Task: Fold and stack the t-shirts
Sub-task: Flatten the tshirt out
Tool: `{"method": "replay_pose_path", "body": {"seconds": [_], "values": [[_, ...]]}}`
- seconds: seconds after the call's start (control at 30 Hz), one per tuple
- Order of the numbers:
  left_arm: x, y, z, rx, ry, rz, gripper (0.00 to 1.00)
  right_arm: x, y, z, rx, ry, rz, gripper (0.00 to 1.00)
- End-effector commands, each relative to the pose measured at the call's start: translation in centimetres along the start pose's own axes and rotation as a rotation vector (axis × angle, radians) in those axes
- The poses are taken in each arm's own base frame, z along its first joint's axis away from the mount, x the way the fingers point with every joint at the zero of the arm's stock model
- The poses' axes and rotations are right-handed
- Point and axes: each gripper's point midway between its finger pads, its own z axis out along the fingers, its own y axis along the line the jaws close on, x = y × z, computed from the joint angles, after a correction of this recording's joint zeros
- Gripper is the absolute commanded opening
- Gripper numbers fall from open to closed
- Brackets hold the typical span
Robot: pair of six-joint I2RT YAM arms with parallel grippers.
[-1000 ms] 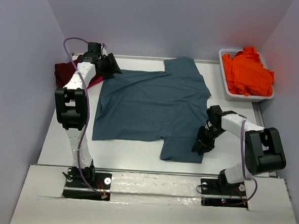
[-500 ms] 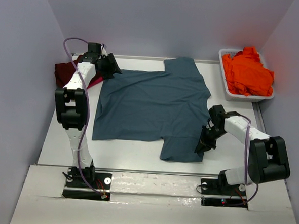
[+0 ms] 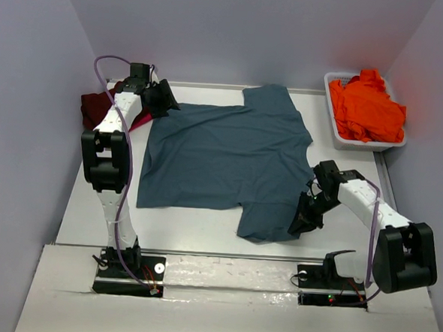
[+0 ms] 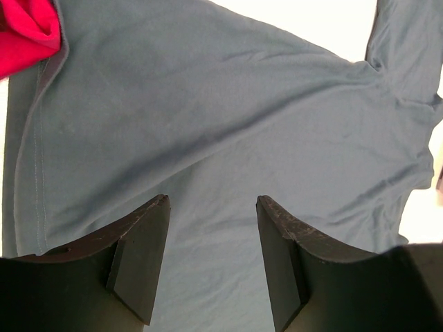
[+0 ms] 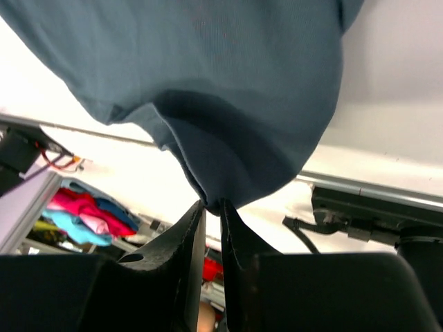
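A slate teal-blue t-shirt (image 3: pixel 226 155) lies spread flat across the table. My right gripper (image 3: pixel 302 220) is shut on the edge of its near sleeve (image 5: pixel 228 104), and the cloth hangs in a pinched fold from the fingertips. My left gripper (image 3: pixel 167 101) hovers over the shirt's far left corner, open, with only flat blue cloth (image 4: pixel 208 152) between its fingers (image 4: pixel 142 256). A dark maroon t-shirt (image 3: pixel 98 109) lies bunched at the far left, partly behind the left arm. A vivid orange t-shirt (image 3: pixel 366 107) is heaped in the white tub (image 3: pixel 336 132).
The white tub stands at the far right corner against the wall. A strip of red cloth (image 4: pixel 28 31) shows at the top left of the left wrist view. Purple cables run along both arms.
My right gripper has closed on the near sleeve and lifted it slightly, drawing toward the right front. The left arm has not moved.
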Motion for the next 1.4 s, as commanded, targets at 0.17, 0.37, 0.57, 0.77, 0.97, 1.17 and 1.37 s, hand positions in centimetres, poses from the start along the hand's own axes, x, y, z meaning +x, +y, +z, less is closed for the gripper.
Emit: {"method": "replay_pose_path", "body": {"seconds": [0.17, 0.37, 0.57, 0.77, 0.97, 1.17, 1.37], "values": [[-1.3, -1.1, -1.9, 0.016, -0.042, 0.035, 0.64, 3.4, 0.5, -1.3, -0.055, 0.083, -0.024, 0.30], [-1.2, -1.1, -1.9, 0.015, -0.040, 0.034, 0.64, 4.1, 0.6, -1.6, -0.071, 0.082, -0.021, 0.36], [-1.1, -0.9, -1.9, 0.010, -0.039, 0.036, 0.63, 2.5, 2.1, -1.8, -0.117, 0.021, -0.001, 0.37], [-0.9, -0.8, -1.7, 0.006, -0.033, 0.033, 0.63, -2.1, 1.8, 0.2, -0.052, -0.067, 0.025, 0.36], [-0.9, -0.8, -1.9, 0.006, -0.033, 0.035, 0.63, -5.2, 0.8, 1.6, 0.041, -0.114, 0.067, 0.36], [-0.7, -0.6, -1.7, 0.004, -0.029, 0.038, 0.63, -6.6, 0.2, 2.4, 0.081, -0.142, 0.086, 0.35], [-0.9, -0.8, -1.5, 0.010, -0.027, 0.038, 0.63, -4.9, -0.9, 3.6, 0.089, -0.054, 0.088, 0.35]]}}
